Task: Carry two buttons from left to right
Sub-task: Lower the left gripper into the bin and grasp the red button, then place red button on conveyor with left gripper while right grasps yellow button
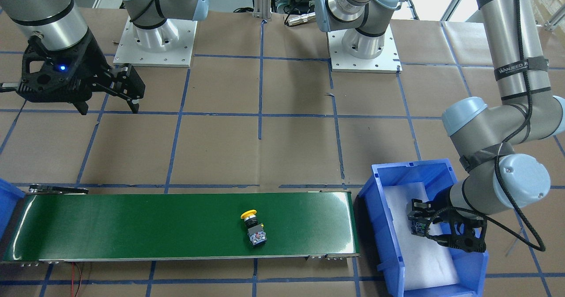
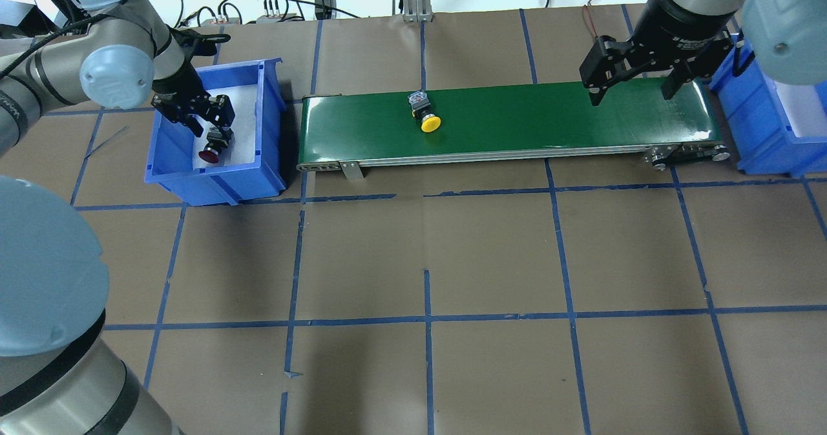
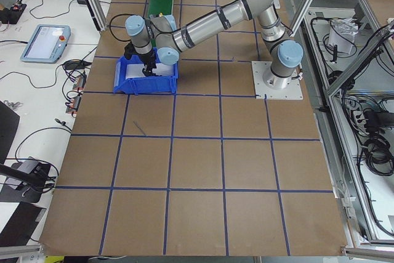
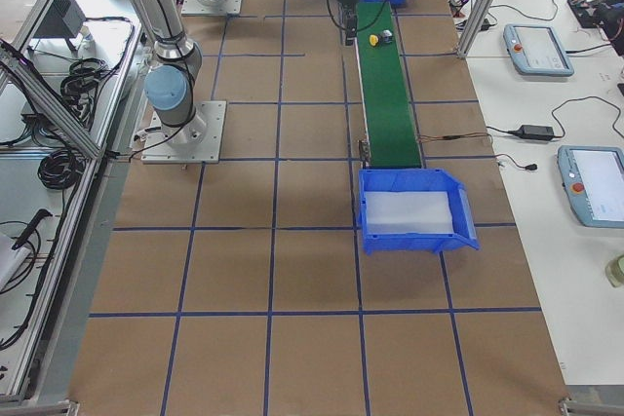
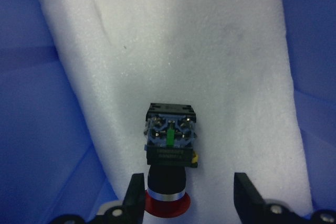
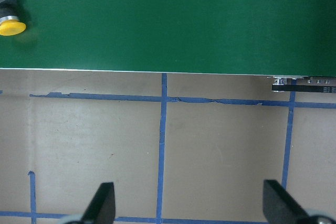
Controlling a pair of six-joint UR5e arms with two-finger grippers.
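Logged left gripper [image 5: 188,198] down inside blue bin [image 2: 216,186], jaws parted and gripping nothing. Found red button [image 5: 168,153] lying on its side on white foam pad [image 5: 184,51], between the two fingers [image 5: 134,198], nearer the one at wrist-view left than the other. Noted red cap level with the fingertips, black collar just beyond them, contact block further out ahead of the jaws. Cannot tell from the wrist view whether the nearer finger touches the cap; possibly a slight gap. Logged right gripper [image 6: 189,205] held above the table, jaws spread wide and empty. Saw only brown paper [image 6: 94,145] and blue tape lines between its fingers. Placed green conveyor belt [image 2: 549,108] ahead of those jaws, past the fingertips, running crosswise. Found yellow button [image 2: 426,113] on its side on the belt, well apart from the right jaws, off toward the left-arm end, cap pointing to the belt edge nearer the robot. Noted second blue bin [image 2: 753,121] with white liner just beside the belt end, on the right gripper's outer side, apart from its fingers.
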